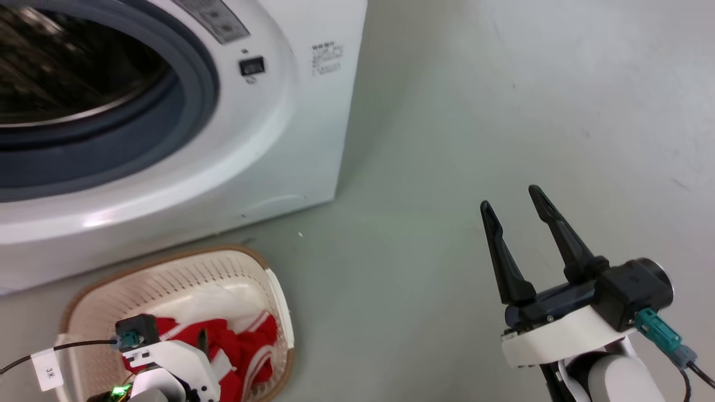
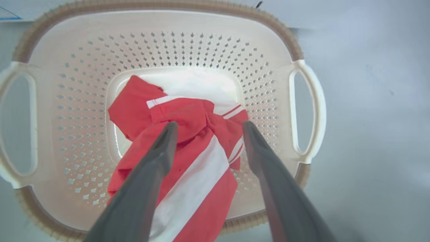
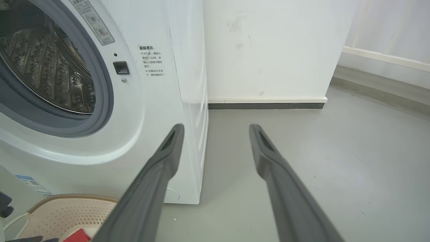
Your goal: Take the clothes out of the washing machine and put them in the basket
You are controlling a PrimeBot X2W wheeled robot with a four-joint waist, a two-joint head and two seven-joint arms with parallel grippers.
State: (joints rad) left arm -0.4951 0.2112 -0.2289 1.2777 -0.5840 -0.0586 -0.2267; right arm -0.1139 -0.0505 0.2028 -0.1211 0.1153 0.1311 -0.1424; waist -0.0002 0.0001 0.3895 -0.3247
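Observation:
The cream basket [image 1: 167, 262] with its brown rim stands on the floor just in front of the white washing machine [image 1: 268, 139]. Red clothes [image 1: 246, 346] with white stripes lie bunched in it. My left gripper [image 2: 208, 129] points down into the basket [image 2: 168, 50], open, its fingers spread either side of the red clothes [image 2: 188, 117]. My right gripper [image 1: 510, 199] hovers open and holds nothing over bare floor, right of the machine. The part of the steel drum [image 3: 43, 67] that I can see is bare metal.
Grey floor stretches to the right of the machine. A white wall with a dark baseboard [image 3: 265, 106] stands behind it. A tagged cable [image 1: 47, 371] runs from my left wrist past the basket's left side.

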